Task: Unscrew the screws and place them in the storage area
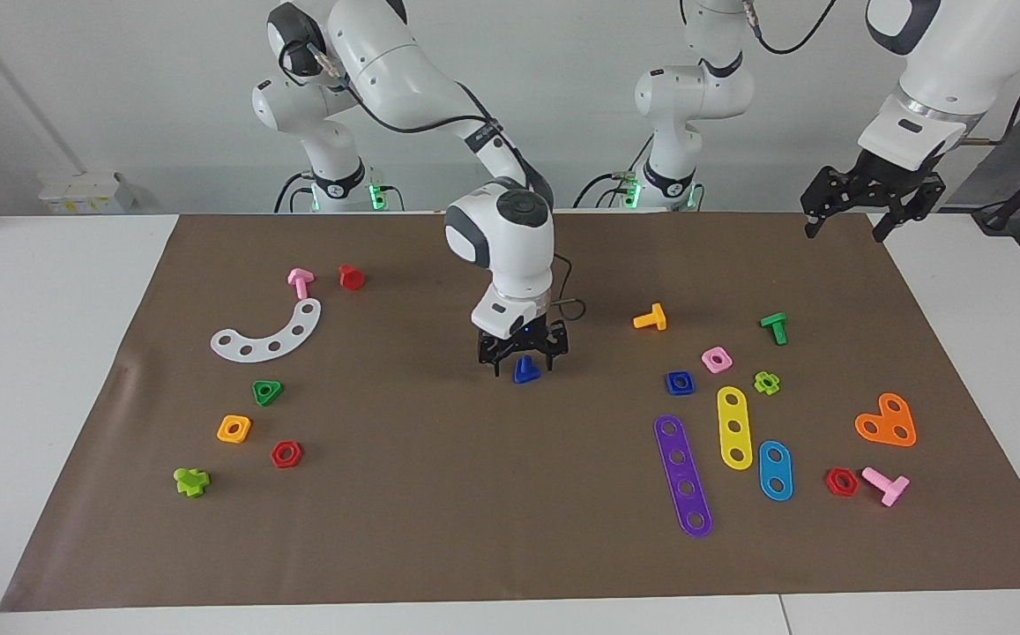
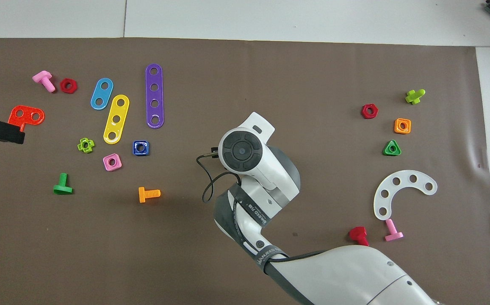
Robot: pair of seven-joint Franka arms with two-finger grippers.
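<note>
The dark-blue screw (image 1: 524,369) lies at the middle of the brown mat (image 1: 439,494) on the tabletop, with bare mat open all round it toward the mat's edges. The right claw (image 1: 523,355) is down at the screw, fingers spread on either side of its head (whether they press it I cannot tell). The left claw (image 1: 857,205) hangs high over the mat's corner at the left arm's end, fingers apart and empty. From the screw toward the right arm's end lies the white curved strip (image 1: 270,334) of the storage area, well apart, with a green triangular nut (image 1: 267,392) near it. Toward the left arm's end, a blue square nut (image 1: 679,383) is the closest piece.
</note>
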